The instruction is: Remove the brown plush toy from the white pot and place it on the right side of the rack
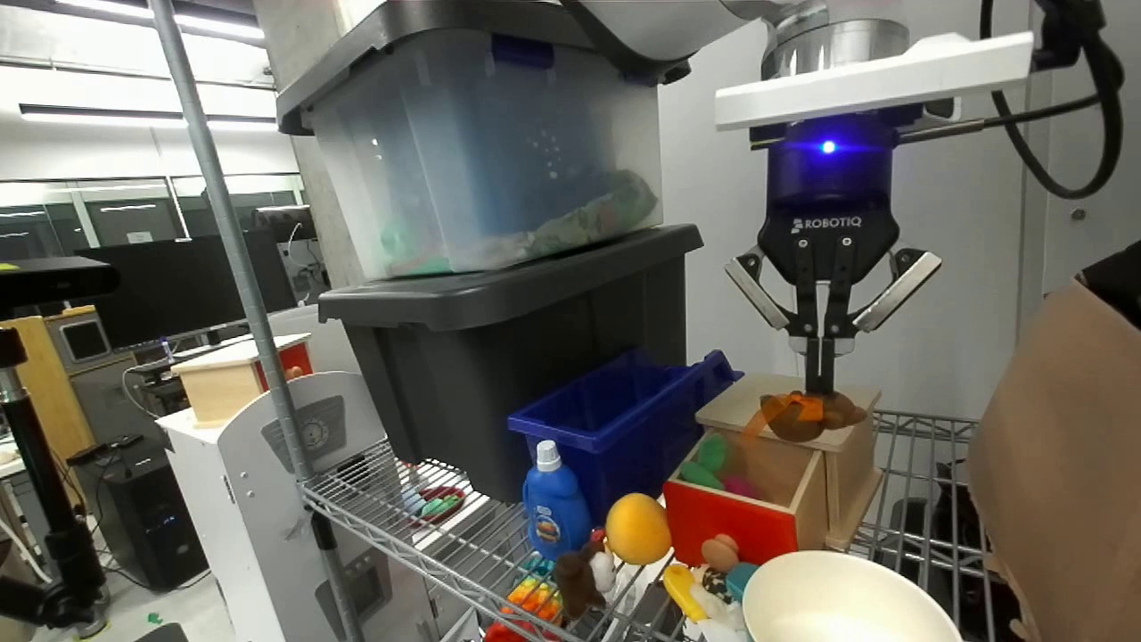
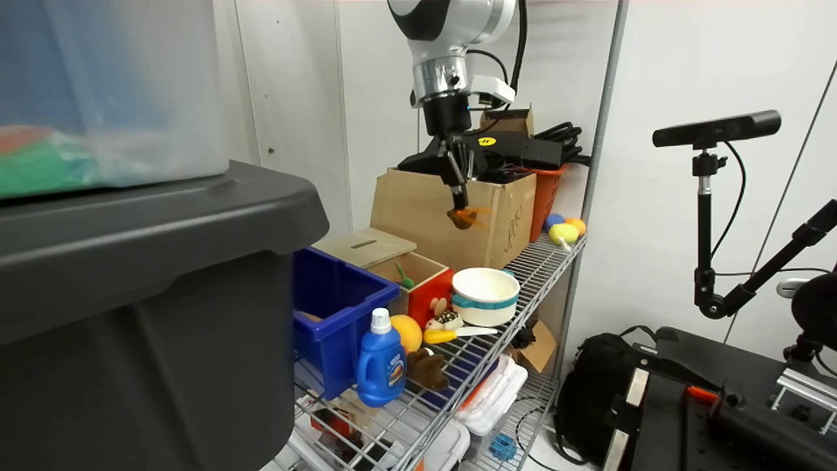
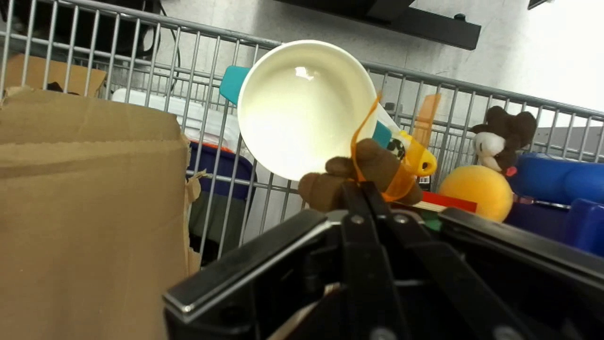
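Note:
My gripper [image 1: 819, 379] is shut on the brown plush toy [image 1: 842, 412], which has an orange ribbon round it. It hangs in the air in both exterior views, also at the gripper [image 2: 461, 196] with the toy [image 2: 460, 220]. In the wrist view the fingertips [image 3: 359, 186] pinch the toy [image 3: 321, 192], partly hiding it. The white pot [image 3: 302, 108] has teal handles and a bare inside. It stands upright on the rack [image 3: 188, 24], and also shows in the exterior views as the pot [image 2: 485, 315] and the pot [image 1: 847, 597]. The toy is above and outside the pot.
A cardboard box [image 2: 438, 203] stands beside the pot. A wooden box with an open red drawer [image 1: 731, 526], a blue bin [image 2: 346, 307], an orange ball [image 1: 638, 529], a blue bottle [image 2: 381, 366] and a dark plush [image 2: 428, 371] are on the rack. Stacked grey bins [image 1: 508, 294] rise high.

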Controlling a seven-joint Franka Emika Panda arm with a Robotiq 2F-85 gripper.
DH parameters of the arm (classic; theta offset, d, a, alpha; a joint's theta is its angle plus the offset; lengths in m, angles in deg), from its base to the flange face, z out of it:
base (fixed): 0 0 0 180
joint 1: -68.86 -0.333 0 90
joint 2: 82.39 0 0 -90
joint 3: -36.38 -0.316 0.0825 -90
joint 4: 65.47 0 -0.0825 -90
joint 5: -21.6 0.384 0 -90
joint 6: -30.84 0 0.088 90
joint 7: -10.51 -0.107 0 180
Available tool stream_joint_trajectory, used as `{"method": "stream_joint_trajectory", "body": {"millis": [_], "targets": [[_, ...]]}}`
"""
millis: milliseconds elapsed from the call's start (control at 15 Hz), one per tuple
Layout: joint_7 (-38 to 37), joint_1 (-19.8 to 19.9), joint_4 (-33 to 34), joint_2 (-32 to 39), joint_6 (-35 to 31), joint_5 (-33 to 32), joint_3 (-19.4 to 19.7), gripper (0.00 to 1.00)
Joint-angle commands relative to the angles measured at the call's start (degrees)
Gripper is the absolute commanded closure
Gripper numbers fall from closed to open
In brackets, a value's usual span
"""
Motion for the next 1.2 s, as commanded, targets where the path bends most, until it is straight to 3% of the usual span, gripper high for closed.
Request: {"method": "stream_joint_trajectory", "body": {"millis": [0,1133], "targets": [[0.1,-0.8,4.5,2.1,3.3,-1.0,0.9,0.99],[-0.1,2.3,0.9,0.8,2.5,-2.2,4.3,0.99]]}}
